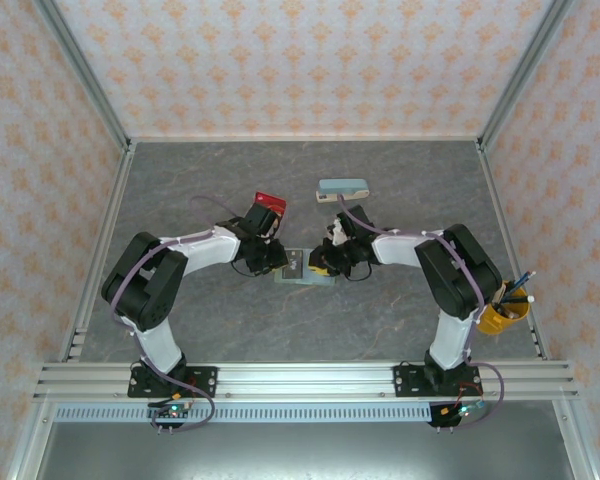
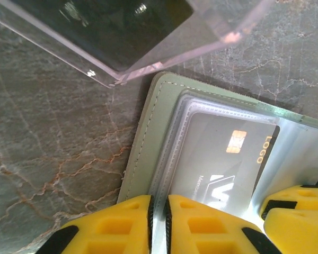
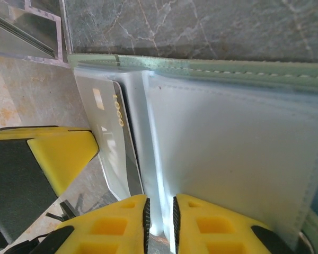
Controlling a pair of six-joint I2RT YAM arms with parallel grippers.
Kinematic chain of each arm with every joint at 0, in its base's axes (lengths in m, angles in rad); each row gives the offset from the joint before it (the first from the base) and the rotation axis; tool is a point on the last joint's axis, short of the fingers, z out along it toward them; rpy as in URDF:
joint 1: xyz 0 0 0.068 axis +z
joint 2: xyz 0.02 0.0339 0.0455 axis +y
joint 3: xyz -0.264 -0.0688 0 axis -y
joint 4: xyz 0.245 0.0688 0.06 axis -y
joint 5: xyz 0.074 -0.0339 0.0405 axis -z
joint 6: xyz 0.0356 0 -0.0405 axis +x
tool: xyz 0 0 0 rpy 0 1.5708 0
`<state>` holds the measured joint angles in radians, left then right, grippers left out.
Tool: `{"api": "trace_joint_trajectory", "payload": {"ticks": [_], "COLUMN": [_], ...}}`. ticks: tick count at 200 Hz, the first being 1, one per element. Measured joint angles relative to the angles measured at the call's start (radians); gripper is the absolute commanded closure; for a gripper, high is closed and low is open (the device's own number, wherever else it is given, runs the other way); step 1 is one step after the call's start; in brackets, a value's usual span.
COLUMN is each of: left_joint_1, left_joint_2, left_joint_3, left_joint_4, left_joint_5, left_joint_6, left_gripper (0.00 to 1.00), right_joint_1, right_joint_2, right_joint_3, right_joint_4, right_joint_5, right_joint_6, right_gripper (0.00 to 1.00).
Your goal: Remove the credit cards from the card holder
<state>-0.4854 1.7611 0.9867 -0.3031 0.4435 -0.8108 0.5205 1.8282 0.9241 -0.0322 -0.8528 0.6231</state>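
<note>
Both jaws part open at card holder (image 2: 148, 137)

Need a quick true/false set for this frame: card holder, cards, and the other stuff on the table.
1. The card holder lies opened flat, with the left gripper and the right gripper both at it. True.
2. The dark grey card lies loose on the table. False: it sits inside a clear slot of the card holder.
3. The teal case lies farther back than the card holder, apart from it. True.
4. The yellow cup with pens stands beside the left arm. False: it stands on the right side, next to the right arm.
</note>
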Motion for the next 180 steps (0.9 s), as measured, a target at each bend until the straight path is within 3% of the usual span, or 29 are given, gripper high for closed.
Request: {"api": "trace_joint_trajectory", "payload": {"ticks": [37,180], "left_joint_1": [0.0,0.001], "left_joint_2": [0.0,0.024], "left_joint_3": [0.0,0.008], "left_joint_4": [0.002,0.028], "left_joint_5": [0.015,0.058], "left_joint_6": [0.0,0.0], "left_gripper": [0.9,0.93], "right_joint_1": [0.0,-0.006], "right_joint_2": [0.007,0.034], "right_joint_3": [0.005,0.012], "right_joint_4": [-0.005,0.014], "right_joint_5": [0.0,-0.032], "right_joint_6": [-0.001,-0.02], "right_gripper": [0.8,0.86]}}
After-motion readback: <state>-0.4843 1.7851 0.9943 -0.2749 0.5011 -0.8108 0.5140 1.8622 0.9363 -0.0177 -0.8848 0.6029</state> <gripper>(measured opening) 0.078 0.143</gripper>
